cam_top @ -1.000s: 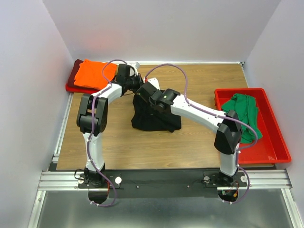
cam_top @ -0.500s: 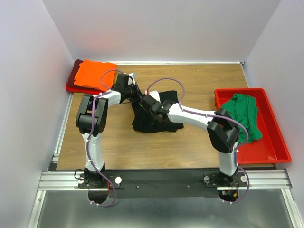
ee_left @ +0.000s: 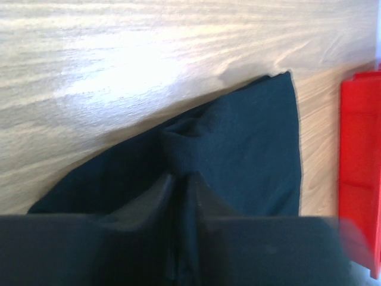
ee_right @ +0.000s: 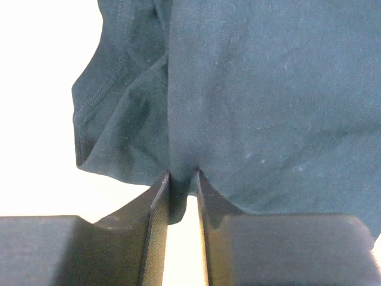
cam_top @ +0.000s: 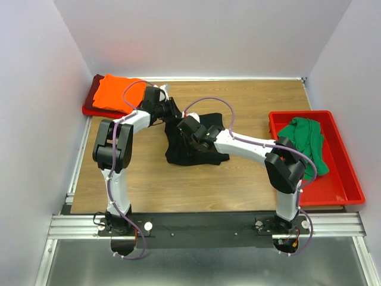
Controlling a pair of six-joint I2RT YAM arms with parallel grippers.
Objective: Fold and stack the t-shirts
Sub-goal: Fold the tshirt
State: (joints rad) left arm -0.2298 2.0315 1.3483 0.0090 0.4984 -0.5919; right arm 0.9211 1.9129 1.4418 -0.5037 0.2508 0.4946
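I see the black t-shirt (cam_top: 191, 154) crumpled mid-counter (cam_top: 131, 179) on bare wood grain, with pale walls (cam_top: 196, 36) around. My left fingers (ee_left: 152, 199) and right fingers (ee_right: 156, 202) each stand narrow around a fold of it.

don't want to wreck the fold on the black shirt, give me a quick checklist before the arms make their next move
1. black t-shirt flat on the table: not ok, it lies bunched and creased.
2. right gripper free of cloth: not ok, a fold sits between its fingers; clamped or loose, cannot tell.
3. left gripper free of cloth: not ok, a fold of the shirt sits in its narrow gap.
4. Stack ready: ok, the orange t-shirt lies on the dark red t-shirt at the far left.
5. green t-shirt folded: not ok, it lies crumpled in the red bin.
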